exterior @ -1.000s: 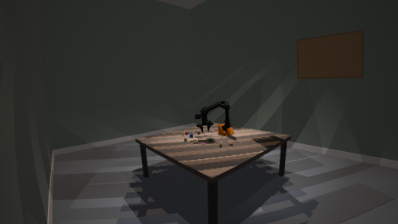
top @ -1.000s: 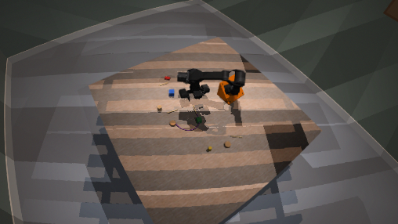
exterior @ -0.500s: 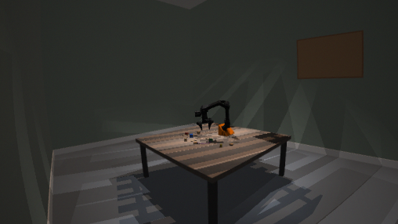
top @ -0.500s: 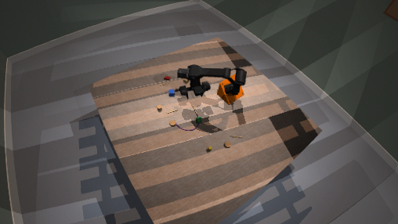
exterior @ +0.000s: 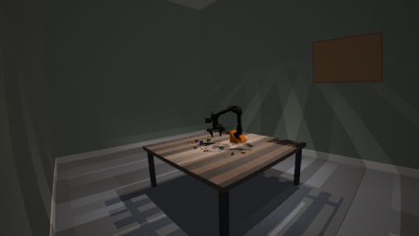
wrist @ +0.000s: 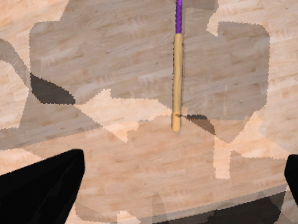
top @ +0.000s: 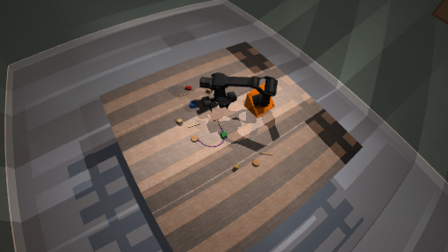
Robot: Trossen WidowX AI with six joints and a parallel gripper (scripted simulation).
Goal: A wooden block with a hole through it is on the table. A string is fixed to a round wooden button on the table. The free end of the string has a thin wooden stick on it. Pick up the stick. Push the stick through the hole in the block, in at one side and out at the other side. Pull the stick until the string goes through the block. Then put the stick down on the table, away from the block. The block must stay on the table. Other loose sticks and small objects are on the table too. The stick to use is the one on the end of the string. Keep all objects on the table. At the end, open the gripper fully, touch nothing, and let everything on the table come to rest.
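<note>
Striped tabletop (top: 176,176) (exterior: 218,173) (wrist: 125,175) below, the claw (top: 219,102) (exterior: 216,134) (wrist: 188,164) gapes wide, its fingers cropped at the wrist view's edges.

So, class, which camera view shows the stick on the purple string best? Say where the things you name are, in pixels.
The wrist view: the stick (top: 219,125) (wrist: 177,82) is large there, joined to the purple string (top: 212,146) (wrist: 179,16). The top view shows it tiny, near the green block (top: 224,135); the exterior view is too small to tell.

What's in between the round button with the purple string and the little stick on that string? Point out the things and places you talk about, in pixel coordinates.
The green block (top: 224,135), with the purple string (top: 212,146) reaching it; the top view shows that.
</note>
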